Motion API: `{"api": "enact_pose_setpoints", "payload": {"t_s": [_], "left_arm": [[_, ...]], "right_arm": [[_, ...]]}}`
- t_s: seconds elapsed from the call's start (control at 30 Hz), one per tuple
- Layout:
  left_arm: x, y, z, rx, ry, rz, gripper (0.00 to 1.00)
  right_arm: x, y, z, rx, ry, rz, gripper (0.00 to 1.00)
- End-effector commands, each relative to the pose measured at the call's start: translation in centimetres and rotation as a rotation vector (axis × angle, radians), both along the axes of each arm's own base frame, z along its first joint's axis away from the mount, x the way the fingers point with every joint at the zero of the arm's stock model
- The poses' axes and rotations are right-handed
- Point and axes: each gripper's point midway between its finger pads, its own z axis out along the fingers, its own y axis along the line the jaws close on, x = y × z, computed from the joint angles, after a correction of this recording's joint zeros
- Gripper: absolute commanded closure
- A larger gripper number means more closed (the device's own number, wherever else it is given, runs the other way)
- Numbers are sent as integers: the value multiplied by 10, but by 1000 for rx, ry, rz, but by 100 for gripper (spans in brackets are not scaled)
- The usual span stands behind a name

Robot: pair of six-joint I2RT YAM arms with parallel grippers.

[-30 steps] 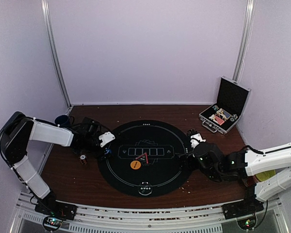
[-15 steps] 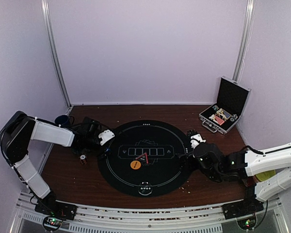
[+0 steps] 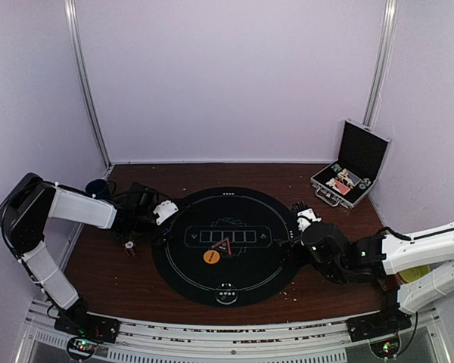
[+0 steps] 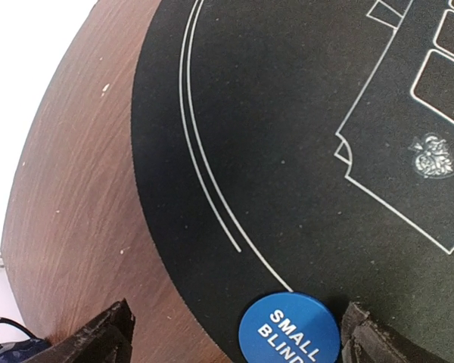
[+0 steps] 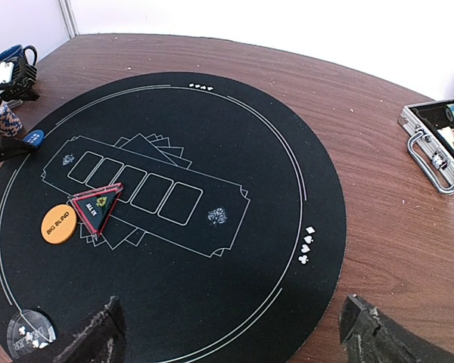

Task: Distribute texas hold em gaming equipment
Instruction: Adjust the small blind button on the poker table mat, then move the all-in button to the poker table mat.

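A round black felt mat with white lines (image 3: 250, 265) lies in the middle of the brown wooden table (image 3: 136, 287).

The left gripper (image 4: 238, 340) is low over the left edge of the mat. Its two black fingers (image 4: 98, 340) are spread wide and hold nothing. A flat blue disc with the words "SMALL BLIND" (image 4: 289, 331) lies on the mat between them, closer to one finger.

The right gripper (image 5: 234, 336) hangs above the right side of the mat. Its fingers are spread wide too, and it holds nothing.

Near the middle of the mat sits a small red triangle marker (image 5: 95, 206). A flat orange disc with the words "BIG BLIND" (image 5: 58, 223) lies just beside it. Some dark flat shapes (image 5: 147, 144) fan out under the white boxes. They may be grey playing cards, but it is hard to tell.

A little stack of striped poker chips (image 5: 7, 119) stands on the wood by the left gripper.

A black case with silver edges (image 3: 363, 151) stands open at the far right corner, with small things inside.
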Motion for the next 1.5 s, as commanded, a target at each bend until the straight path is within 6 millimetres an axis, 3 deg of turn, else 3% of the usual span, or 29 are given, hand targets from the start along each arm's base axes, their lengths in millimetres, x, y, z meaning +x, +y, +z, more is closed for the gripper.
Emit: {"api": "enact_pose_setpoints", "payload": {"t_s": [0.0,0.47,0.57,0.73,0.87,1.1,1.27,1.47], "left_arm": [[6,6,-2,17,-24,42,2],[7,0,16,-21,-47,27,2],[6,-9,37,-76,-62,-7,2],[-5,-19,89,-178,-138,-75,2],[-16,-13,117,-236,-187,-98,2],[-42,5,149,-300,-237,-123,2],[-63,14,159,-334,-304,-142,2],[-76,11,171,-390,-325,-172,2]], "right_arm": [[2,-2,0,6,-15,-19,0],[-2,18,-14,-23,22,62,0],[-6,40,-12,-5,42,120,0],[-16,92,-15,-29,86,219,0],[-18,137,-27,-52,143,276,1],[-34,210,-48,75,323,413,4],[-41,235,-53,135,401,446,7],[-37,240,-64,124,414,423,7]]}}
